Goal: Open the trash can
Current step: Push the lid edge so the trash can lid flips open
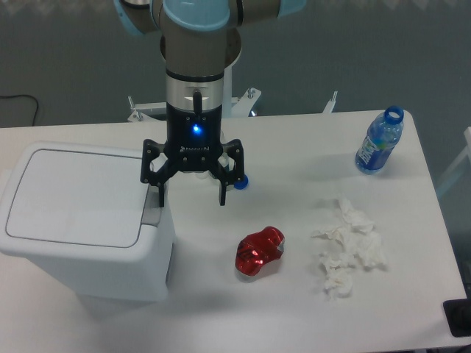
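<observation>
The trash can (77,220) is a large white boxy bin at the left of the table, with its flat lid (73,195) shut. Its grey push-button tab (151,215) sits on the right edge of the top. My gripper (191,195) hangs open just right of the bin's top right corner. Its right fingertip (159,197) is right above the grey tab, touching or nearly touching it. The left finger (221,193) hangs over the bare table. The gripper holds nothing.
A crushed red can (259,251) lies on the table right of the bin. Crumpled white tissue (348,248) lies further right. A blue water bottle with a blue cap (379,141) on stands at the back right. A small blue cap (241,182) lies by the left finger.
</observation>
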Robot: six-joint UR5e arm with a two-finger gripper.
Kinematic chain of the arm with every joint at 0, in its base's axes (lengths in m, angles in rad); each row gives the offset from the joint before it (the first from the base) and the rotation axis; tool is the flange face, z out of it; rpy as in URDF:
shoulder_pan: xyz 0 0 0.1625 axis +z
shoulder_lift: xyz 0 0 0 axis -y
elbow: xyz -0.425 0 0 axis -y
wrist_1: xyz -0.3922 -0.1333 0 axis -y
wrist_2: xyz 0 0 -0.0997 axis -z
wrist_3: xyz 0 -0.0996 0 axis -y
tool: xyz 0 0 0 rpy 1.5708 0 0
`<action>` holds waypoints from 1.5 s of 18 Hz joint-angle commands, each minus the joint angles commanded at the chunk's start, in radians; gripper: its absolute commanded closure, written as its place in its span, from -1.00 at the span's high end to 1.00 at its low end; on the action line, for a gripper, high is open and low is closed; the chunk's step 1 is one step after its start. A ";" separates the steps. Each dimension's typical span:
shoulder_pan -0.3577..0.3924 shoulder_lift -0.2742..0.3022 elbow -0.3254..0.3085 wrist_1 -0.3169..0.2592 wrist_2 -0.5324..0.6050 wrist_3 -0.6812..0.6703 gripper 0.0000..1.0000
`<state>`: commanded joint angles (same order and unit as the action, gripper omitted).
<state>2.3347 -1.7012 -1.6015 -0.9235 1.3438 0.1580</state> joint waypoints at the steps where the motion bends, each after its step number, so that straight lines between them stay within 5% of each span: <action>1: 0.000 0.000 0.000 0.000 0.000 0.000 1.00; 27: 0.014 0.006 0.028 0.000 0.000 0.018 1.00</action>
<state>2.3485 -1.6951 -1.5740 -0.9235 1.3438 0.1763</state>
